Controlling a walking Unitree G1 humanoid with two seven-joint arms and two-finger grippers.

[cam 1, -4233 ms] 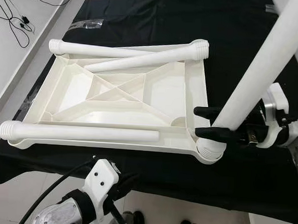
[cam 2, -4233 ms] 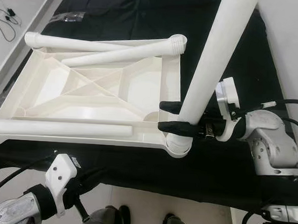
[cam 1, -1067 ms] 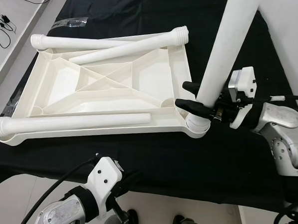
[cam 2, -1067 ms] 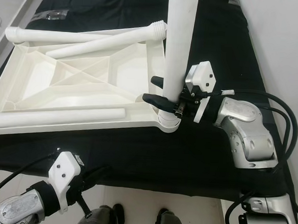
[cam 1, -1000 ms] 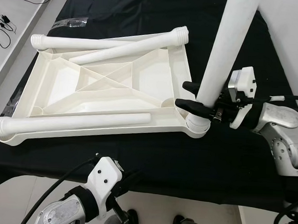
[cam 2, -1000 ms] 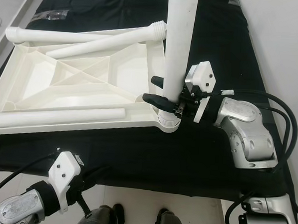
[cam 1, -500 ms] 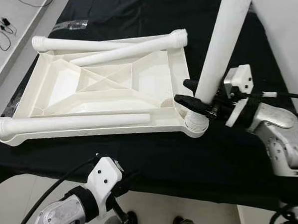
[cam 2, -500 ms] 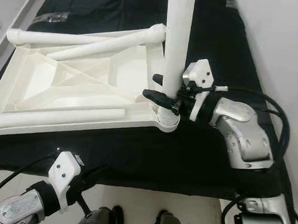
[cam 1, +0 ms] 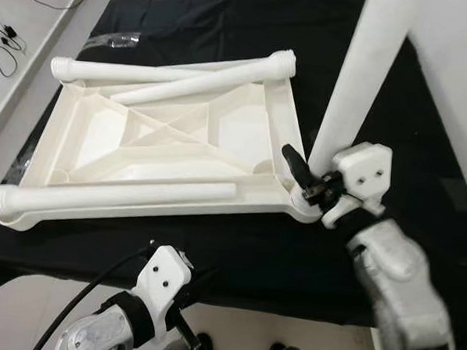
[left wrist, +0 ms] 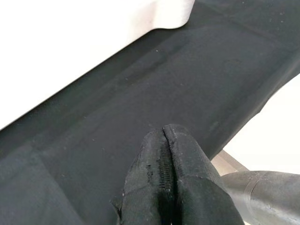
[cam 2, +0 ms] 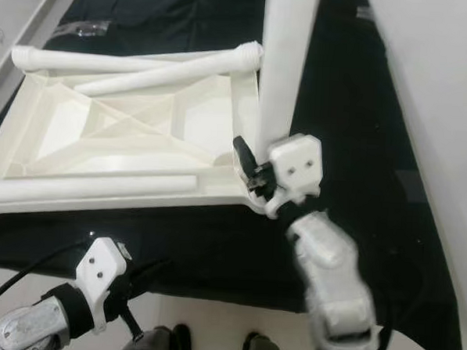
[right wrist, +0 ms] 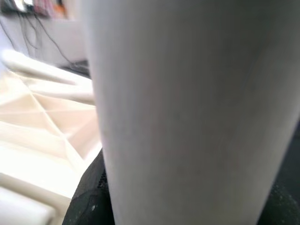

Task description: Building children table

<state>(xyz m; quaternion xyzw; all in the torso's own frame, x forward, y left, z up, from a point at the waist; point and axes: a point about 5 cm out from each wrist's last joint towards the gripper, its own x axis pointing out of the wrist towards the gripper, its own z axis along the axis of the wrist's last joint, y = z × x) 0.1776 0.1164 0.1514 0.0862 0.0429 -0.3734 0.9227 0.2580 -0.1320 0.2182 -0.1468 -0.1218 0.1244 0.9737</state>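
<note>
**Right gripper clamped low on the standing leg, wrist rolled over**

Right gripper point(cam 1: 305, 177), in the left eye view, grasps the upright leg point(cam 1: 362, 80) just above the near right corner socket of the tabletop point(cam 1: 180, 145). That white tabletop lies upside down on the black-covered desk point(cam 1: 237, 246). Counted: one tabletop and four legs. One leg stands in the corner socket, two lie crossing along the tabletop's far edge point(cam 1: 156, 74) point(cam 1: 215, 80), and one lies along its near edge point(cam 1: 115, 196). The left gripper point(cam 1: 181, 313) hangs above the desk near its near edge.

The right eye view shows the same layout, with the right arm's forearm point(cam 2: 330, 282) blurred. Half a second ago the white wrist housing sat to the right of the leg with the arm reaching in from the side; now the housing point(cam 2: 294, 169) faces the camera and the forearm comes up from below, so the wrist has turned about the leg. The leg stands in the same socket, and the three lying legs have not moved.

Left wrist view: the left gripper's fingers point(left wrist: 161, 183) are pressed together, holding nothing, over the black cloth, with the tabletop's white edge point(left wrist: 70, 42) beyond.

Right wrist view: the leg point(right wrist: 187, 108) looms close, with the tabletop's ribbed underside point(right wrist: 42, 122) beside it.
</note>
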